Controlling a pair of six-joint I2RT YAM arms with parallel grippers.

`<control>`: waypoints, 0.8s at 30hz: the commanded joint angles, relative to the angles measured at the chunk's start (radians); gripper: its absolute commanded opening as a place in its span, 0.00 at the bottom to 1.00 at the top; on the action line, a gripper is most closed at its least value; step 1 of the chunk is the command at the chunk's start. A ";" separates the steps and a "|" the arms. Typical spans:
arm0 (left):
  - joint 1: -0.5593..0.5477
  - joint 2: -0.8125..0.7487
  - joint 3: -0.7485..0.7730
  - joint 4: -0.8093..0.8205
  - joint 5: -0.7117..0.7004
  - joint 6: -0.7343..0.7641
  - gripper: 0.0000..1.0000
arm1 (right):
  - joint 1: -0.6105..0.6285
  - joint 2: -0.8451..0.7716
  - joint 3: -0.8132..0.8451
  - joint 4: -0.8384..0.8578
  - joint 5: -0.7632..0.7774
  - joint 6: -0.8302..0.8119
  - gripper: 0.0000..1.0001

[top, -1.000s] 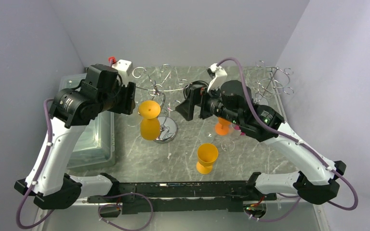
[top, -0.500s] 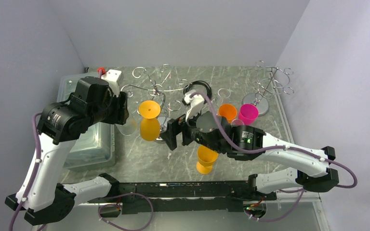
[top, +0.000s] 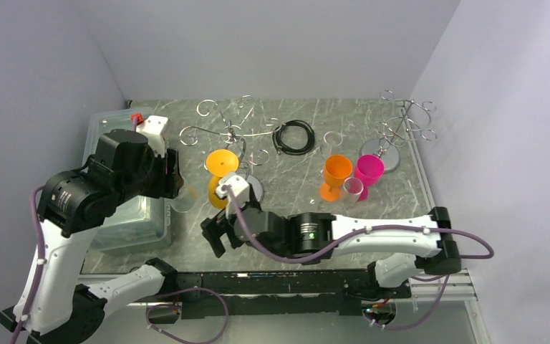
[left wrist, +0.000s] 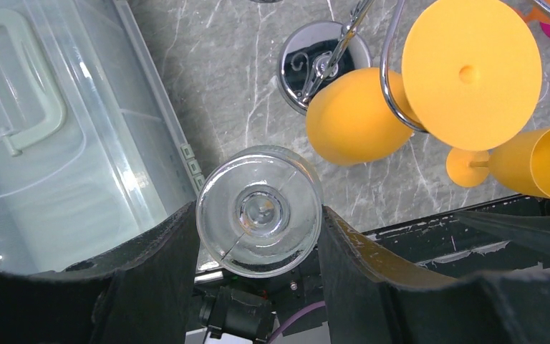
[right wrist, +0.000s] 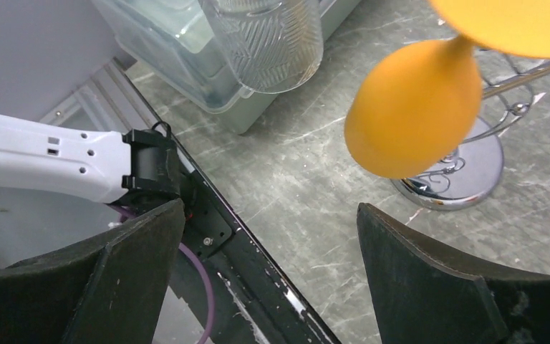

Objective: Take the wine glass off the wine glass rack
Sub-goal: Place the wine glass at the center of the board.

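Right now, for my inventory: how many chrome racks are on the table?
2: the wine glass rack mid-table, a smaller rack in the far right corner. None seems hidden.

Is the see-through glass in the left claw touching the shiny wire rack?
Apart. The left wrist view shows the clear wine glass held in the left gripper, with bare marble table separating it from the wine glass rack.

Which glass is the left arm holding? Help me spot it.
Find the clear plastic bin on the left of the table; the left hand hovers at its inner edge. Between its fingers sits the clear glass, foot up. It is see-through and ribbed, unlike the orange glasses beside it.
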 commanded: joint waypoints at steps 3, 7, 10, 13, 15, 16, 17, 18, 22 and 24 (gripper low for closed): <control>-0.004 -0.040 0.005 0.019 0.016 -0.030 0.19 | 0.021 0.090 0.078 0.162 0.069 -0.082 0.93; -0.004 -0.057 0.004 0.010 0.023 -0.035 0.19 | 0.026 0.143 0.088 0.236 0.091 -0.119 0.96; -0.004 -0.065 0.001 0.004 0.027 -0.037 0.19 | 0.028 0.176 0.104 0.276 0.092 -0.140 0.98; -0.004 -0.070 0.003 -0.004 0.029 -0.039 0.19 | 0.028 0.204 0.115 0.315 0.097 -0.164 0.99; -0.004 -0.073 0.005 -0.008 0.033 -0.042 0.19 | 0.027 0.219 0.122 0.335 0.110 -0.178 0.99; -0.003 -0.075 0.007 -0.010 0.035 -0.044 0.19 | 0.028 0.228 0.123 0.347 0.116 -0.184 0.99; -0.003 -0.076 0.007 -0.012 0.037 -0.047 0.19 | 0.028 0.234 0.125 0.359 0.120 -0.191 0.99; -0.003 -0.078 0.007 -0.013 0.038 -0.048 0.19 | 0.028 0.242 0.127 0.365 0.121 -0.197 0.99; -0.004 -0.082 0.009 -0.018 0.042 -0.050 0.19 | 0.028 0.274 0.154 0.386 0.113 -0.220 0.99; -0.004 -0.083 0.009 -0.019 0.044 -0.052 0.19 | 0.026 0.291 0.168 0.395 0.108 -0.230 0.99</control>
